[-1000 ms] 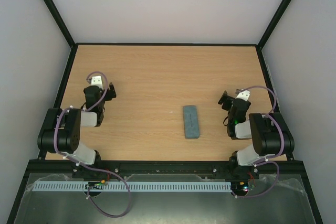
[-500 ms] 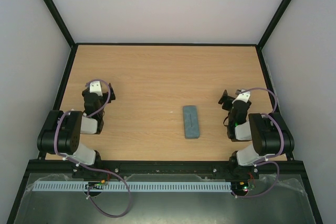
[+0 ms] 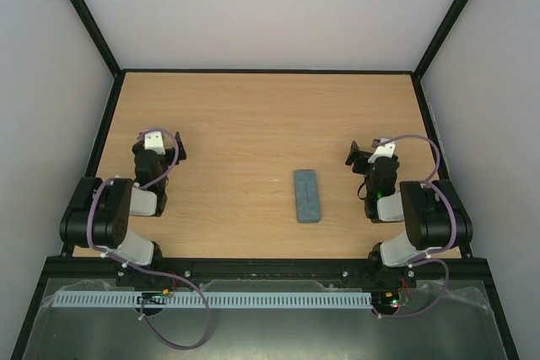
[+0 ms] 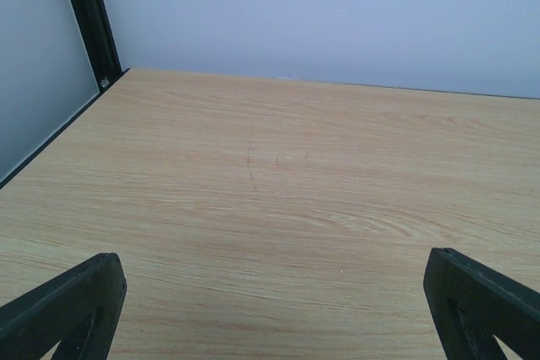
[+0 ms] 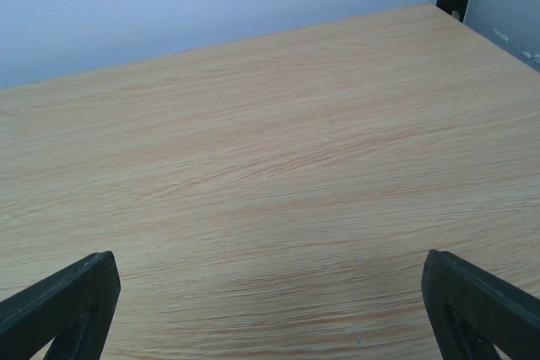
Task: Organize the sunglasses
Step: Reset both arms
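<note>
White walls, black frame [image 3: 91,35] around wood-grain worktop [image 3: 253,115]. Grey-blue oblong case [image 3: 308,196] shut, flat on worktop, toward 4–5 o'clock from centre, long axis 12–6. Sunglasses: not visible in any view, location cannot tell. Left claw [image 4: 272,301] at 9 o'clock side, fingers spread wide, holding nothing. Right claw [image 5: 270,297] at 3 o'clock side, likewise spread wide, holding nothing. Both apart from case.

I see a closed grey-blue case [image 3: 308,196] flat on the wooden table [image 3: 236,115], white walls [image 3: 270,6] well beyond the case, black frame posts [image 3: 84,16] flanking them, white slotted strip [image 3: 253,299] nearer than the case
</note>
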